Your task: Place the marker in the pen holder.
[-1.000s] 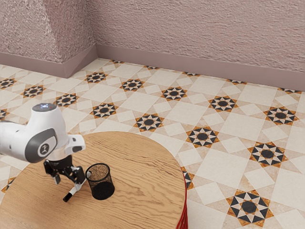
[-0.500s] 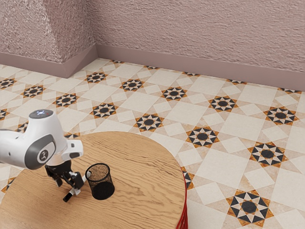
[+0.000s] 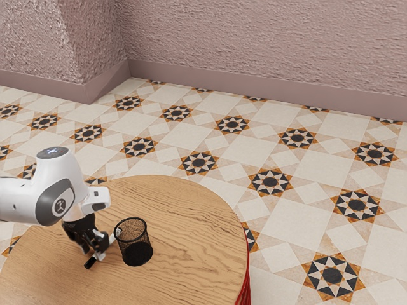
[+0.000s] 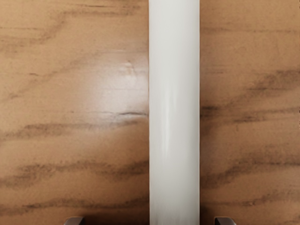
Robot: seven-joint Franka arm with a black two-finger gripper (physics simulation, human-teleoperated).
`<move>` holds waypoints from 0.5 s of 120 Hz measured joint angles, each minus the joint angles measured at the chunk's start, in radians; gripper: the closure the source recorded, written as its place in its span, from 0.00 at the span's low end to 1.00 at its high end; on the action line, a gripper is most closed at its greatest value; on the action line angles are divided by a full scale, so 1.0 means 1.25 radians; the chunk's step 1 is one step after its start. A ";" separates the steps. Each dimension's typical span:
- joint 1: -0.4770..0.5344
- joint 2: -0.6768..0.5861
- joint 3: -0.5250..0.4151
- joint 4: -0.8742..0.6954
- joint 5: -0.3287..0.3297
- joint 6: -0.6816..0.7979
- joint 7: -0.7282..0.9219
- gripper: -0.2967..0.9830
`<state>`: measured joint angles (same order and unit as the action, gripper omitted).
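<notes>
My gripper (image 3: 93, 251) is low over the table beside the pen holder, around the middle of the marker (image 3: 90, 262). The marker lies on the wood, its black end sticking out on one side of the fingers and its white end near the holder's base side. In the wrist view the marker's white barrel (image 4: 174, 112) runs between the two fingertips of the gripper (image 4: 149, 221), with a gap on each side, so the gripper is open. The black mesh pen holder (image 3: 135, 248) stands upright, with no marker visible inside.
The round wooden table (image 3: 197, 222) has a curved edge towards the exterior view's right, with bare wood beyond the pen holder. Patterned floor tiles (image 3: 296, 216) surround it, and a pink wall (image 3: 267, 44) rises behind.
My hand has come down over the marker and tilted slightly. The fingers stand closer together than before. The marker and the pen holder have not visibly moved.
</notes>
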<state>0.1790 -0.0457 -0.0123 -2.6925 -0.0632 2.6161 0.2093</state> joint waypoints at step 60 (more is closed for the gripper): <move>0.002 -0.004 -0.002 0.000 0.008 0.005 0.012 0.82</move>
<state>0.1818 -0.0503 -0.0154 -2.6925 -0.0535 2.6220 0.2238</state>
